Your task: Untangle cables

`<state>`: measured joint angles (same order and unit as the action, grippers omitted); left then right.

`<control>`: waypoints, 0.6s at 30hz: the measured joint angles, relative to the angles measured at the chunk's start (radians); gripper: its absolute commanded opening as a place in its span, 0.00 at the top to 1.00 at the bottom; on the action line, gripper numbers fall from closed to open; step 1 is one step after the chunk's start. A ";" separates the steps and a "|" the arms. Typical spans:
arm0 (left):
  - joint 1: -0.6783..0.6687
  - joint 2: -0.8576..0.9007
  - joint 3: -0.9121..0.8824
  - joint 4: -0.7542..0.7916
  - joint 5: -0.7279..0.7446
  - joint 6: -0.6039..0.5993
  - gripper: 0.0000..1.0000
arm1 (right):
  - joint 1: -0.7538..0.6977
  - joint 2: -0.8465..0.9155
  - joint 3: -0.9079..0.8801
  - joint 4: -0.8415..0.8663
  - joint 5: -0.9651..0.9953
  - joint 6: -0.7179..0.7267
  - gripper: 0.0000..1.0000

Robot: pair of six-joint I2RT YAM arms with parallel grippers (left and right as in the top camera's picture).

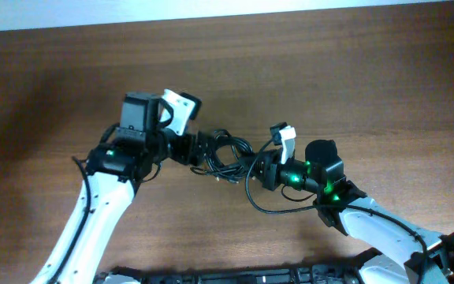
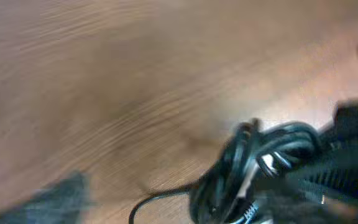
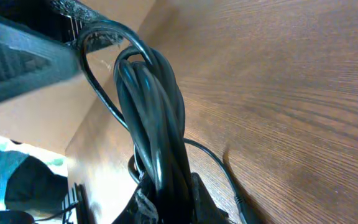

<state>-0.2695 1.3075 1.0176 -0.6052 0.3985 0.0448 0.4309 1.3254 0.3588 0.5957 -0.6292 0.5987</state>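
Note:
The cables [image 1: 225,152] are a black tangled bundle at mid-table, between my two grippers. My left gripper [image 1: 198,150] is at the bundle's left end. In the blurred left wrist view one finger [image 2: 58,198] sits far off at the lower left and the cables [image 2: 260,165] lie to the right, unclamped, so the jaws stand open. My right gripper [image 1: 260,170] is at the bundle's right end. The right wrist view shows that gripper [image 3: 169,199] shut on the thick cables [image 3: 157,118], which rise from between its jaws. One thin strand [image 1: 262,203] loops loose over the wood below the right gripper.
The wooden table [image 1: 353,79] stretches on all sides of the bundle. A black strip [image 1: 235,276] runs along the front edge. The left arm's black body [image 3: 17,62] looms just behind the bundle in the right wrist view.

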 measured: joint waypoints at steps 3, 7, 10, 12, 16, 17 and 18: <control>0.061 -0.087 0.005 -0.064 -0.145 -0.220 0.01 | 0.000 0.000 0.000 0.002 0.005 0.007 0.96; 0.061 -0.091 0.008 -0.152 -0.168 -0.263 0.00 | 0.000 0.002 0.000 0.018 0.009 0.032 0.96; 0.061 -0.092 0.008 -0.148 -0.124 -0.270 0.01 | 0.000 0.003 -0.003 0.113 0.012 0.150 0.96; 0.053 -0.091 0.007 -0.135 -0.073 -0.273 0.04 | 0.000 0.004 -0.003 0.138 0.012 0.216 0.96; -0.034 -0.084 0.005 -0.105 -0.055 -0.274 0.11 | 0.000 0.004 -0.003 0.151 0.012 0.250 0.96; -0.062 -0.077 0.005 -0.103 -0.070 -0.274 0.11 | 0.000 0.005 -0.003 0.178 0.011 0.254 0.96; -0.082 -0.061 0.005 -0.102 -0.089 -0.274 0.12 | 0.000 0.005 -0.003 0.200 0.011 0.256 0.96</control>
<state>-0.3515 1.2465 1.0229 -0.7074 0.3096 -0.2291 0.4309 1.3300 0.3553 0.7956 -0.6182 0.8551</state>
